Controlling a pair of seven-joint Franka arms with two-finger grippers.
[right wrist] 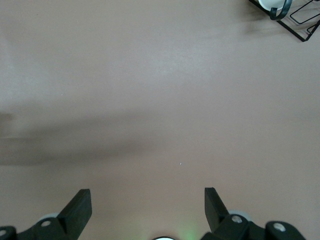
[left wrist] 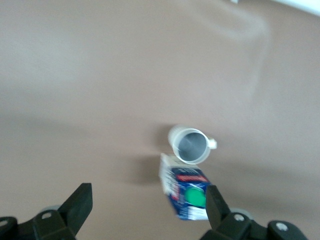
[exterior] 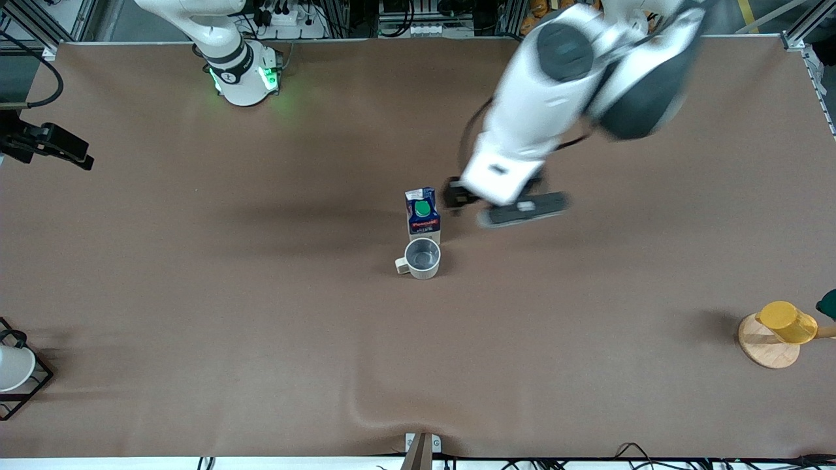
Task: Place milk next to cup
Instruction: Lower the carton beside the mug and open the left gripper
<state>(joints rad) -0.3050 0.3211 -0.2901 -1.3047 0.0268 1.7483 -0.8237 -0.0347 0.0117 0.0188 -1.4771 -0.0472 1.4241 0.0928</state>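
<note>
at the right arm's end of the surface (exterior: 196, 326), close to the front camera, a plain white cup (exterior: 14, 367) sits in a black wire frame (exterior: 29, 385). the right claw (right wrist: 147, 207) shows at the edge of the front view; its own wrist view has it released, fingers spread over bare brown cloth, with that arm waiting near its base. about mid-surface stands the milk carton (exterior: 423, 214), upright, dark blue with a round green cap and a red label. the off-white mug (exterior: 422, 258) stands just beside it, on the side nearer the front camera, handle turned toward the right arm's end; the two look to be touching or nearly so, though the overlap in view makes that hard to settle. the left claw (exterior: 457, 196) hangs over the surface just beside the carton, toward the left arm's end, blurred, released and gripping nothing. at the left arm's end, a yellow cup (exterior: 787, 322) lies tilted on a round wooden stand (exterior: 767, 349).
</note>
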